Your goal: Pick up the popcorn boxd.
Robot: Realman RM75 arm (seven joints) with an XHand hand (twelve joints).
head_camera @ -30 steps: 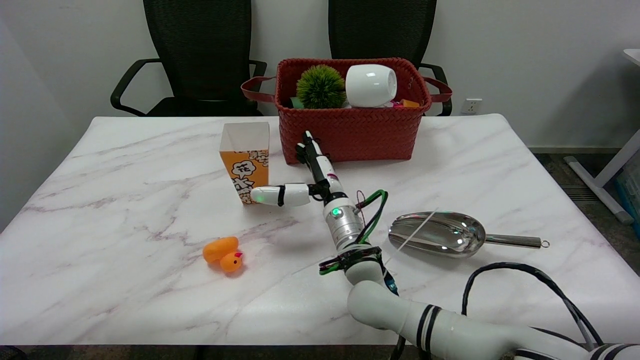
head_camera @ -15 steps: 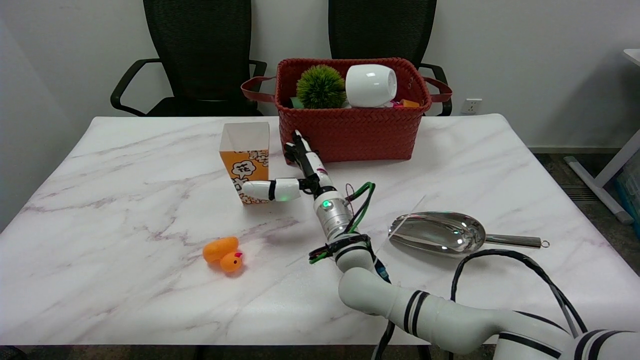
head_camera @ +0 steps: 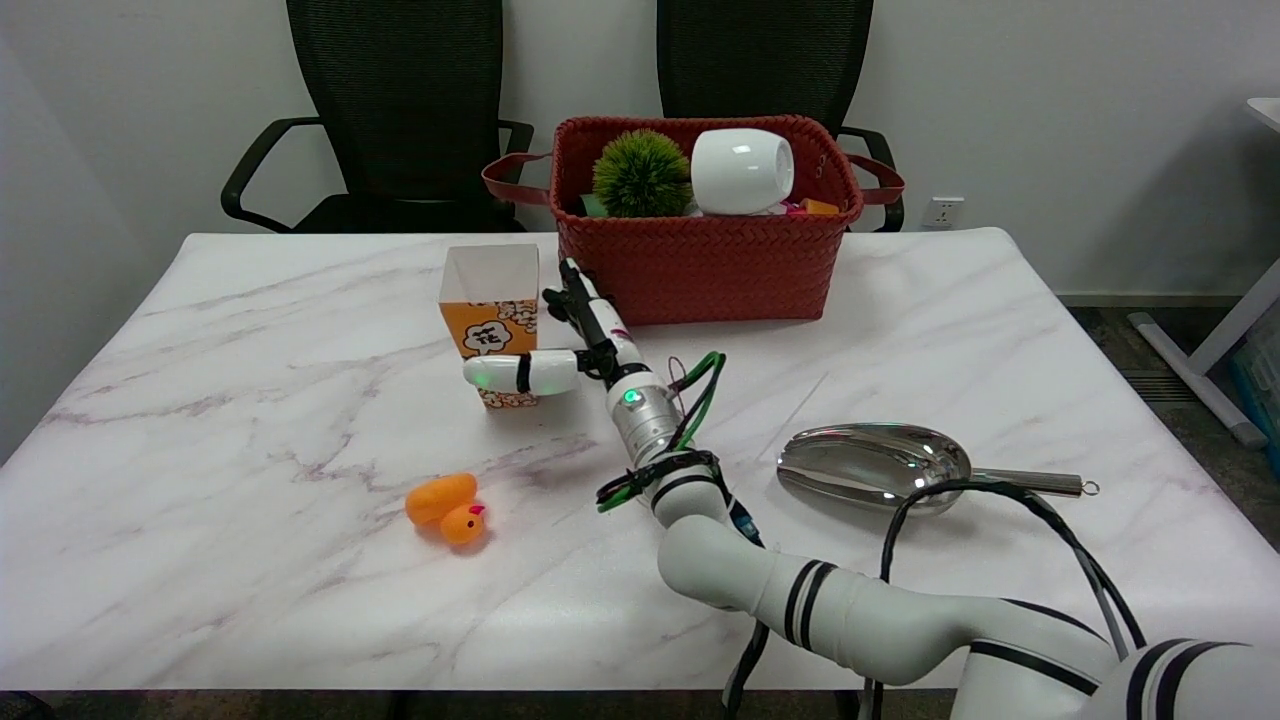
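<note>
- One popcorn box (head_camera: 492,325) stands upright on the counter (head_camera: 250,400), just left of the red basket (head_camera: 705,265).
- My right hand (head_camera: 565,345) is spread at the box: thumb across its front, fingers (head_camera: 580,300) along its right side. I can't tell if they touch.
- Orange duck (head_camera: 447,508) lies nearer me; metal scoop (head_camera: 880,468) sits right.

Orange-and-white popcorn box (head_camera: 492,325), red woven basket (head_camera: 705,255)
</note>
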